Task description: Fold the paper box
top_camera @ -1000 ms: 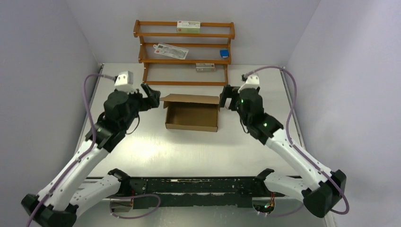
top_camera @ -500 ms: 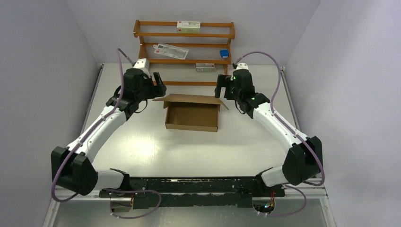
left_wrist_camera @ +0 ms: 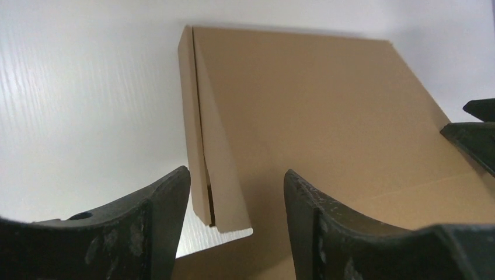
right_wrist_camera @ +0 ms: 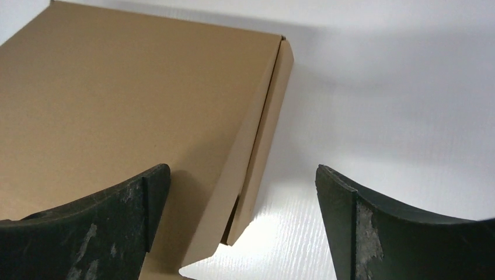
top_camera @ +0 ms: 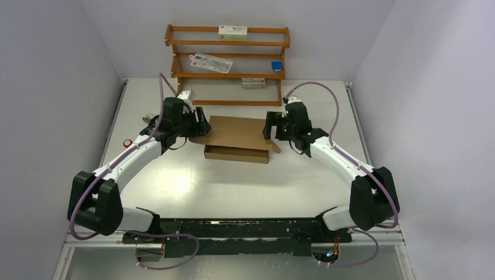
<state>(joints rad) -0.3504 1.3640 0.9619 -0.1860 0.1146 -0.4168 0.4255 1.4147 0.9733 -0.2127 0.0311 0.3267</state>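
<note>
Two arms are on the paper box point(top_camera: 236, 155), one on each side. The box sits on the table point(top_camera: 233, 189) a bit past centre, just in front of the wooden rack point(top_camera: 227, 73) at the far wall.

Box state:
- The lid point(top_camera: 236, 129) is partway down and covers most of the tray in the top view. Only the front wall and a strip of the tray's inside show below it.
- A flap tip pokes out past the box corner on each side.

Left gripper point(top_camera: 199, 122):
- It's at the lid's near-left corner.
- In the wrist view its jaws are apart, and the left side flap point(left_wrist_camera: 222, 146) runs up the gap between the fingers point(left_wrist_camera: 154, 230).
- You can see clearance on both sides of the flap, so nothing is clamped.
- The flap lies along the box's side wall, with a dark slit between the two at the near end. You can't tell whether it's tucked in.

Right gripper point(top_camera: 269, 126):
- It's at the near-right corner, mirroring the left.
- Its jaws are spread wide, with the right side flap point(right_wrist_camera: 248, 169) between the fingers point(right_wrist_camera: 131, 210), closer to the lid-side finger.
- It isn't gripping anything either. There's the same dark slit between flap and wall.

From above you can't tell whether either gripper presses on the lid.

Other items:
- A small red ring point(top_camera: 126, 143) lies on the table near the left edge, well apart from the box.
- The rack carries a few small packs.
</note>
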